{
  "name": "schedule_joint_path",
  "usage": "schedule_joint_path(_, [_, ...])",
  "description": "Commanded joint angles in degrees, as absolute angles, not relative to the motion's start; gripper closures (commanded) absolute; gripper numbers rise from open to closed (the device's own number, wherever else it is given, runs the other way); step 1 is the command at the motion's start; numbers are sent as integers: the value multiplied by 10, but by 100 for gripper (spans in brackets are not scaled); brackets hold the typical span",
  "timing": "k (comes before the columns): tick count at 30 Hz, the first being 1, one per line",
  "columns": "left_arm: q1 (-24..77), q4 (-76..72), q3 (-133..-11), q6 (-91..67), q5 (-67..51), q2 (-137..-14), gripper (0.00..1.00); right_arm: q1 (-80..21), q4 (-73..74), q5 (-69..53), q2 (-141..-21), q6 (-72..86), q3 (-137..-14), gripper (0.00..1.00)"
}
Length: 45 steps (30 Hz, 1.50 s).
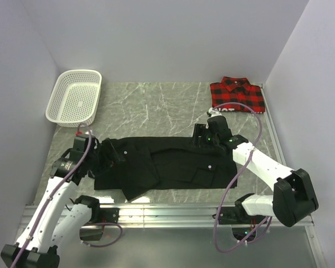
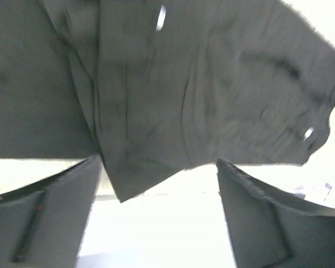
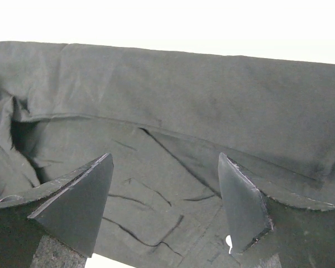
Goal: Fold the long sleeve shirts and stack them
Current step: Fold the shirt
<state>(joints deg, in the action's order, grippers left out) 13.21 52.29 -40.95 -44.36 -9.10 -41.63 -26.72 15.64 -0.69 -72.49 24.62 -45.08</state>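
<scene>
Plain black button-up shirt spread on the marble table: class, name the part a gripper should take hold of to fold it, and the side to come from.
Probably the far long edge of the plain black button-up shirt, near its right corner, pinched from above. That edge lies straight and thin against the table, and the open right gripper hangs over it.

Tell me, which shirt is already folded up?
The red-and-black plaid shirt in the far right corner, a small neat bundle. The black shirt lies spread wide in the middle.
</scene>
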Motion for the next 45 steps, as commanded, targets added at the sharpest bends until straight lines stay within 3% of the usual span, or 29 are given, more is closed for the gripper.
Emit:
schedule_joint_path(1, [134, 530, -471, -458, -2, -410, 4, -247, 158, 32, -729, 269, -481, 18])
schedule_joint_path(3, [133, 505, -475, -464, 47, -431, 5, -229, 164, 29, -733, 280, -480, 19])
schedule_joint_path(8, [98, 396, -456, -466, 123, -520, 18, -130, 153, -25, -730, 310, -461, 22])
schedule_joint_path(18, [19, 252, -457, -415, 72, -695, 28, -15, 137, -66, -771, 355, -440, 26])
schedule_joint_path(31, [5, 242, -498, -372, 29, -803, 41, 15, 120, -82, -811, 356, -427, 28])
schedule_joint_path(45, [-16, 233, -516, -351, 38, -842, 41, 18, 114, -97, -834, 352, -421, 28])
